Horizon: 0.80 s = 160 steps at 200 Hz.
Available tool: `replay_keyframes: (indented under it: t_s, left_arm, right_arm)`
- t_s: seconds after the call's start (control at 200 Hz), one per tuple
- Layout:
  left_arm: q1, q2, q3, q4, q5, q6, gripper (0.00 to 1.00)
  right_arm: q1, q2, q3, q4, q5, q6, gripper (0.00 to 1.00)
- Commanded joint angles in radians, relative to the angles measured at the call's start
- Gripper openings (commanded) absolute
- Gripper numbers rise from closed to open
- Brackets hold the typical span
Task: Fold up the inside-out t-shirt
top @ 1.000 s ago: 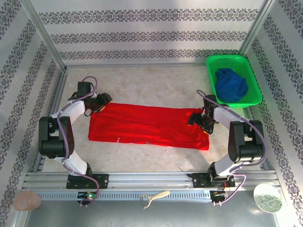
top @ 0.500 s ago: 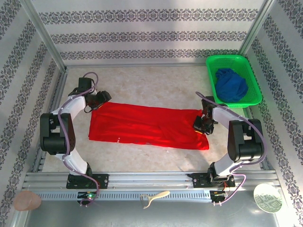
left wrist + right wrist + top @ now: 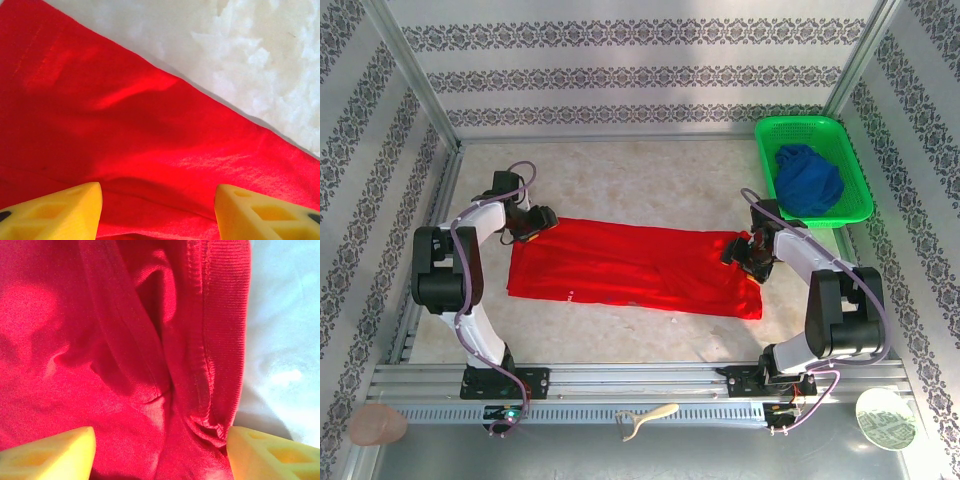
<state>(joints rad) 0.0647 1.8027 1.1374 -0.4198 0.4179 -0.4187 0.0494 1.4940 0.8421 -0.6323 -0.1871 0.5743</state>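
Across the middle of the table (image 3: 640, 170), the red t-shirt (image 3: 635, 268) is laid out flat as a long strip running left to right, and all I can see of it is red but for a small white mark by the near edge.

The left gripper (image 3: 542, 220) is parked at the shirt's far left corner. From the left wrist cam its yellow fingertips (image 3: 55, 210) are spread well apart with smooth red cloth lying flat under them. Nothing is pinched. The shirt's edge cuts diagonally across that view, with bare table beyond it.

The right gripper (image 3: 738, 252) sits over the far right corner. Its yellow fingers (image 3: 50, 452) are also wide apart, so it's open with no hold on anything. The cloth under it is bunched into a few soft folds, and a ribbed band (image 3: 225, 330) with stitching runs along the shirt's edge, with table showing just past it. Honestly I can't tell whether those tips are touching the cloth or just above it, since the view is too tight.

Off in the far right corner there's a green basket (image 3: 765, 160) with a dark blue garment (image 3: 808, 180) piled inside, clear of the shirt.
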Motion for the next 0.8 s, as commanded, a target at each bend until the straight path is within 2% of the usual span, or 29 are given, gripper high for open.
replay_keyframes:
  t_s: [0.0,0.195,0.32,0.385,0.49,0.555,0.794]
  left_arm:
    - [-0.005,-0.01,-0.016,0.009,0.036,0.001,0.61]
    - [-0.005,-0.014,-0.019,0.022,0.039,-0.015,0.61]
    - [-0.005,-0.014,-0.021,0.03,0.039,-0.025,0.61]
    - [-0.005,-0.014,-0.023,0.033,0.034,-0.027,0.61]
    - [-0.002,-0.007,-0.027,0.031,0.03,-0.025,0.61]
    - [0.001,-0.006,-0.03,0.028,0.025,-0.015,0.61]
    - [-0.011,0.002,-0.069,0.004,0.021,0.029,0.61]
  right_arm:
    - [0.03,0.042,0.016,-0.01,0.055,0.012,0.73]
    - [0.114,0.139,0.053,-0.065,0.169,0.042,0.72]
    - [0.163,0.176,0.061,-0.113,0.246,0.077,0.62]
    - [0.17,0.181,0.066,-0.121,0.252,0.087,0.51]
    - [0.163,0.19,0.079,-0.118,0.234,0.09,0.17]
    - [0.146,0.188,0.081,-0.106,0.206,0.084,0.0]
    - [0.034,0.079,0.083,-0.106,0.157,0.032,0.0]
